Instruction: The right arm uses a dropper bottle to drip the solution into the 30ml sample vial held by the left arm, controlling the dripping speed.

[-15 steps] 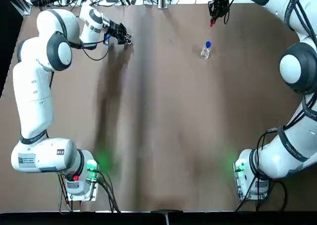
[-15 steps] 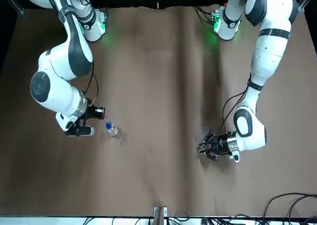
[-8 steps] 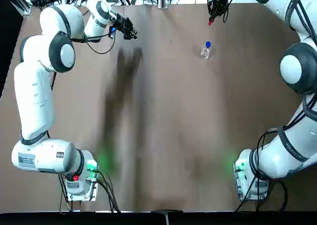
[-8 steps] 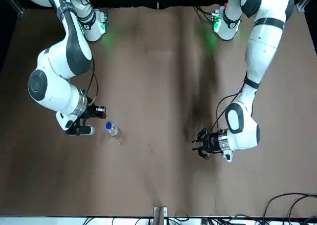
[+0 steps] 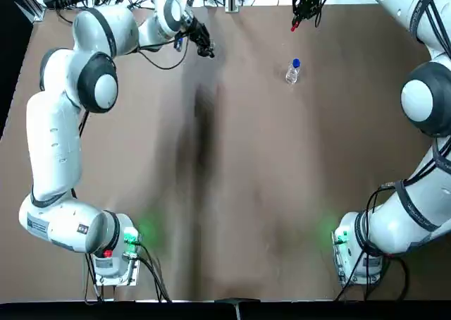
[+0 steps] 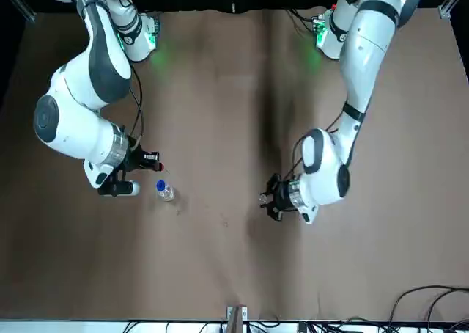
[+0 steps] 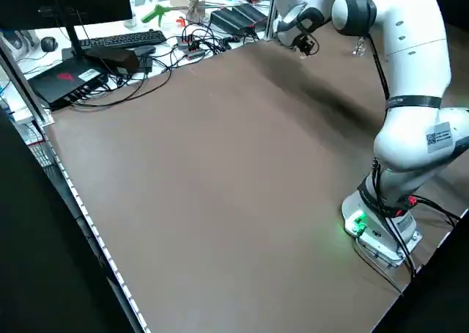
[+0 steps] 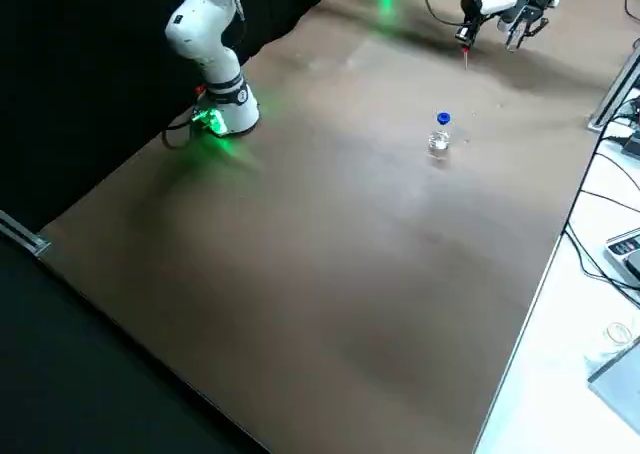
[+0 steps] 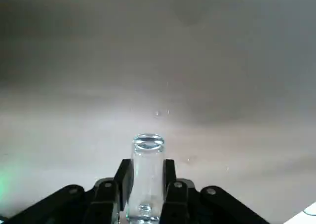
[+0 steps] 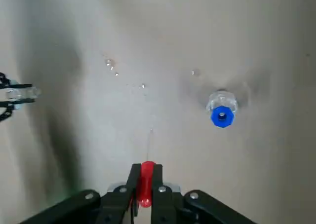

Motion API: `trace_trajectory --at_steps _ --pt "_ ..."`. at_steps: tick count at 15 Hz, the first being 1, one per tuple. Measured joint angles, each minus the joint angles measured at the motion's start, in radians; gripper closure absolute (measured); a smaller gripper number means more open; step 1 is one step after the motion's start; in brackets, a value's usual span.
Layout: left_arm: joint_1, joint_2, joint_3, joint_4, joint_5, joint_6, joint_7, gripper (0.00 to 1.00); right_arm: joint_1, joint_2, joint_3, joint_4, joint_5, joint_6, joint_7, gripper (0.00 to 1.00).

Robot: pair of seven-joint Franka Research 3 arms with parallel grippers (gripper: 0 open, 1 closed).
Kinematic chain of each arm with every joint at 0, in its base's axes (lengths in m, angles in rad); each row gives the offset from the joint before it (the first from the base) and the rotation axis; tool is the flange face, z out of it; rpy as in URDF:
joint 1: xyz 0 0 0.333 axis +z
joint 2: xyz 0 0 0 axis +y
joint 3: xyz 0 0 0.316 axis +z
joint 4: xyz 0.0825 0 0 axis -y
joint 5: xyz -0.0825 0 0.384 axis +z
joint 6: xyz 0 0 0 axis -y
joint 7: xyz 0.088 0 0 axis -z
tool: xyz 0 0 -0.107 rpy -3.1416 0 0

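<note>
Right claw (image 5: 304, 1) pinches the red-topped dropper (image 10: 145, 183) between its fingers, thin tip pointing ahead of them and hanging clear above the desk (image 5: 232, 179). The bottle (image 5: 292, 72), blue collar up and without its dropper, stands on the desk just below and ahead of this claw, touched by neither arm. Left claw (image 5: 204, 46) is pressed onto the vial (image 9: 147, 169), which sticks out past its fingertips with the open mouth away from the wrist. This claw is well apart from the right one, off to its side, with bare desk between them. The step in hand looks like bringing the two together, so no dripping should begin yet. To do it well, the left claw should carry the vial under the dropper tip and turn it mouth-up; in the right wrist view it seems to lie nearly level, which would spill. The right claw should hold the tip just above the mouth, centred and not touching the rim. Speed depends on squeezing the red bulb gently, one drop at a time; a hard pinch would likely squirt. A few small glints on the desk may be stray drops, so aim matters.
</note>
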Motion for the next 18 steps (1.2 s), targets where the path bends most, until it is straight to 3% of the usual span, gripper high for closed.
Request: trace_trajectory --at_steps 6,13,18 --pt "-0.129 -0.021 0.011 0.023 0.03 0.044 -0.179 0.68 0.001 -0.001 0.005 0.0 0.076 -0.001 0.001 0.87" --pt "-0.316 -0.022 0.134 0.086 0.031 0.066 -0.377 0.68 0.007 -0.008 0.017 0.001 0.119 -0.001 0.001 0.86" --pt "-0.391 -0.022 0.184 0.111 0.031 0.092 -0.444 0.68 0.008 -0.016 0.023 0.001 0.14 -0.001 0.001 0.86"
